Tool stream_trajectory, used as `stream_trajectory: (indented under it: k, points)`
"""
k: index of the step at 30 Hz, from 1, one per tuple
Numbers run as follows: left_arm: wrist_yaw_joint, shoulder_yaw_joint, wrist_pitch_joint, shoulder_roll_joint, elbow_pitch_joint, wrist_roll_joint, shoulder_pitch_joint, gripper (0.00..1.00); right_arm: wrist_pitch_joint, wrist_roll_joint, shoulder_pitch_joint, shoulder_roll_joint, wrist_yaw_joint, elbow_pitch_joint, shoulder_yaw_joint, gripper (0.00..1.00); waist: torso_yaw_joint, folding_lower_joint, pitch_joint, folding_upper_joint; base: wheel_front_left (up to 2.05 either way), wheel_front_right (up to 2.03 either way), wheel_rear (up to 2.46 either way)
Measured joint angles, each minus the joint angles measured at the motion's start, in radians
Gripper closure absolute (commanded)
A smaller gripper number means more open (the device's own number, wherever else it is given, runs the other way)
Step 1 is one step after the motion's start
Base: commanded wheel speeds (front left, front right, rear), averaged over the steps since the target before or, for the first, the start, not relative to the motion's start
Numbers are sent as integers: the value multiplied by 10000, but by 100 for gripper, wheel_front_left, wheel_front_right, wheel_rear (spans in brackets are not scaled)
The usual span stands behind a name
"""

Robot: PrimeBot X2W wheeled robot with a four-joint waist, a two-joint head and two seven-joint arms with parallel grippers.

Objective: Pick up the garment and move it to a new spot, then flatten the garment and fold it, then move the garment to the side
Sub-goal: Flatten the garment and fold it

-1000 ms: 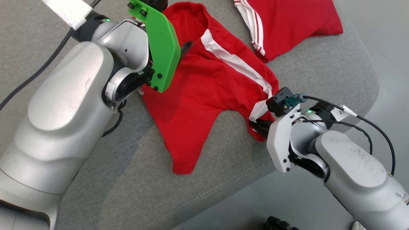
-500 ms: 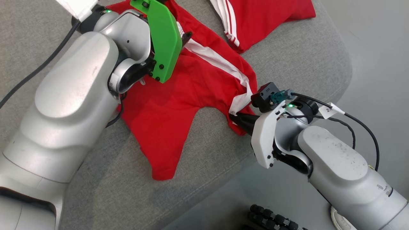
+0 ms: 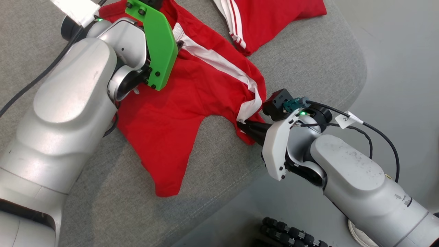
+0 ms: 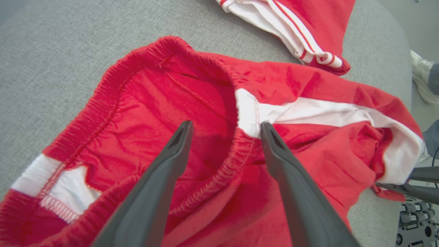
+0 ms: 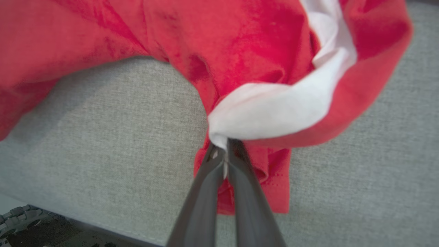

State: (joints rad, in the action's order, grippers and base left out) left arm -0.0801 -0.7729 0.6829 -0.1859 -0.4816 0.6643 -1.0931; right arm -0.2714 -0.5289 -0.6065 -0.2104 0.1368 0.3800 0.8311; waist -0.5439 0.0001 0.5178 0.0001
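Over on the left, the left tool point(image 4: 226, 126) hangs with its two dark fingers spread as wide as they go, holding nothing. From its wrist view the fingers straddle the near rim of the elastic waistband point(image 4: 103, 99): one tip points into the open waist, the other sits by the top end of the white side stripe point(image 3: 219, 63). Whether either tip actually touches the cloth, I cannot tell. The garment point(image 3: 192, 96) lies on the grey upholstered cushion point(image 3: 308, 68), between the two arms. To my eye it looks like red shorts, with a gathered waist, two legs and a white band down the side, and no lettering shows. Its long axis runs slantwise from the waistband under the left tool down to the leg hem by the right tool. The left arm is plainly nearer the waist and the right arm nearer the hem. The cloth is rumpled and the waist gapes open. The free leg point(image 3: 168, 185) trails loose toward the cushion's near edge. Further right, the right tool point(image 5: 219, 147) is pinched tight on the hem of the other leg, where the white stripe bunches into its tips. I would guess that closing the left tool on the waistband comes next, so both ends can be lifted together. Beyond, at the far edge, lies a second red garment point(image 3: 271, 20).
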Motion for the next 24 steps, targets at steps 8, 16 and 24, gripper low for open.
stream_trajectory:
  k: [8,16,24]
  points:
    - [-144,58,-222,228,-464,255,1,100,336,-140,-133,40,42,433,123,100,54,-1,-51,0,0,0,0]
    - [-301,297,-527,913,-593,1043,-1,100,512,-226,-254,-142,42,834,360,100,331,0,-359,0,0,0,0]
    - [-355,1024,-980,993,-56,1889,-445,100,686,-270,-427,-1214,10,882,435,100,707,-1,-788,0,0,0,0]
